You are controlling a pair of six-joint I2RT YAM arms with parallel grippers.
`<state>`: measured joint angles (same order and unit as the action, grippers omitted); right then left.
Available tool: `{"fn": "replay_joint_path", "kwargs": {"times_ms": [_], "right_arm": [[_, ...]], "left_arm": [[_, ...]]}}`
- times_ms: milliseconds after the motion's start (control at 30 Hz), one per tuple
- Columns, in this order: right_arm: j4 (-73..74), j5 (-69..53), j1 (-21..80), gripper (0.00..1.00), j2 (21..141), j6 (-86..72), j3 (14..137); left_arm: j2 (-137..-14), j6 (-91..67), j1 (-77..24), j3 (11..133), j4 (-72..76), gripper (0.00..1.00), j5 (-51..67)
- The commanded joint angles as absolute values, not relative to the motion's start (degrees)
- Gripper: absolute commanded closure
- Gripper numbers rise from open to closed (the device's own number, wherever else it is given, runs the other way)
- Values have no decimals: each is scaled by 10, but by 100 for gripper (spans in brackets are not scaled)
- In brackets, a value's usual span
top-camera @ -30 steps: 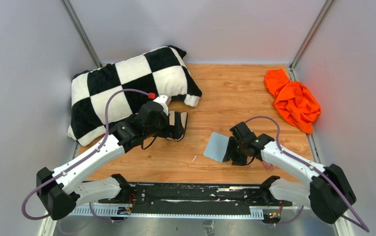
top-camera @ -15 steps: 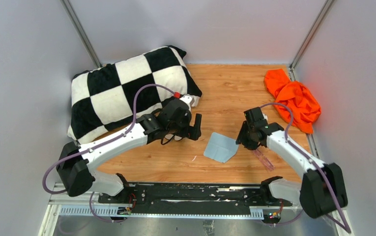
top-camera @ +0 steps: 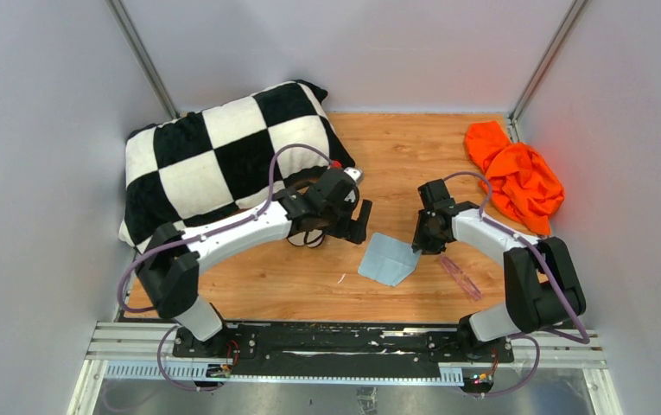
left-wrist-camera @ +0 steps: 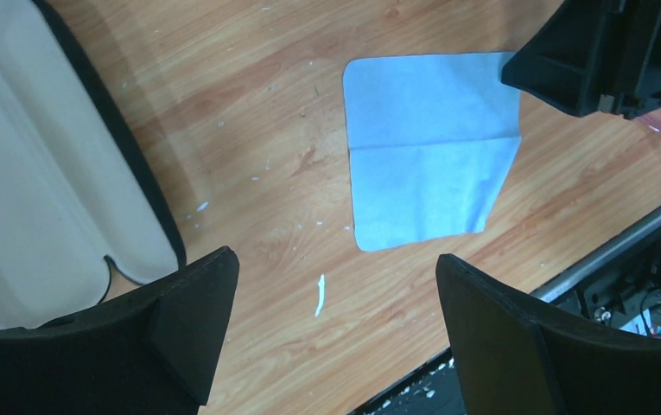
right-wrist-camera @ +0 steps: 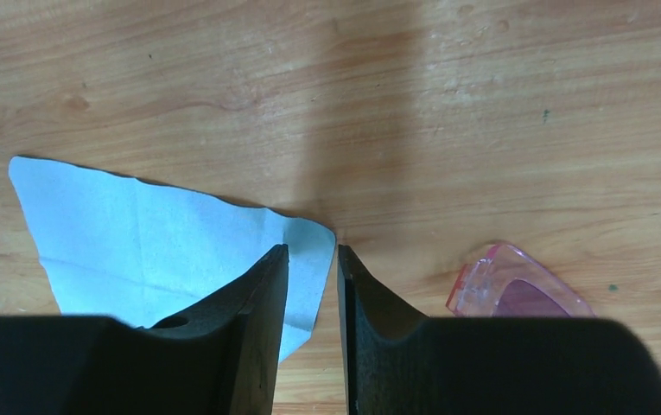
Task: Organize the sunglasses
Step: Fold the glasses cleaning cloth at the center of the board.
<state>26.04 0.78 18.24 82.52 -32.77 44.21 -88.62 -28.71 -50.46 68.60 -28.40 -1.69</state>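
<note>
The translucent pink sunglasses [top-camera: 460, 277] lie folded on the wooden table, right of the light blue cloth [top-camera: 386, 259]; one end shows in the right wrist view [right-wrist-camera: 517, 290]. My right gripper [top-camera: 423, 243] is down at the cloth's [right-wrist-camera: 154, 242] right corner, its jaws nearly together with only a narrow gap and the corner between them. My left gripper [top-camera: 358, 222] is open and empty, just left of the cloth [left-wrist-camera: 430, 164]. The open black case with beige lining [left-wrist-camera: 33, 173] lies left of it, mostly hidden under the left arm in the top view [top-camera: 308, 239].
A black-and-white checkered pillow [top-camera: 214, 156] lies at the back left. An orange cloth bundle [top-camera: 517, 177] lies at the back right. White walls enclose the table. A small white scrap [left-wrist-camera: 319, 296] lies near the front rail.
My left arm swung right, off the case and towards the blue cloth. My right gripper moved back from over the cloth to its right corner, uncovering the pink sunglasses.
</note>
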Motion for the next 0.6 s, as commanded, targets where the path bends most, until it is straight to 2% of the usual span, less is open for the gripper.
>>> {"fn": "replay_joint_path", "kwargs": {"times_ms": [0,100,267,467,567], "right_arm": [[255,36,172,71,836,-306,443],[246,28,173,77,846,-299,439],[241,18,173,85,845,-290,431],[240,13,171,100,831,-281,415],[236,9,170,100,833,-277,409]], "left_arm": [[-948,-270,-508,727,-279,9,-4],[-998,-262,-508,751,-272,10,16],[-1089,-249,-508,813,-282,19,34],[-1149,-268,-508,850,-265,27,31],[-1184,-257,-508,874,-270,29,27]]}}
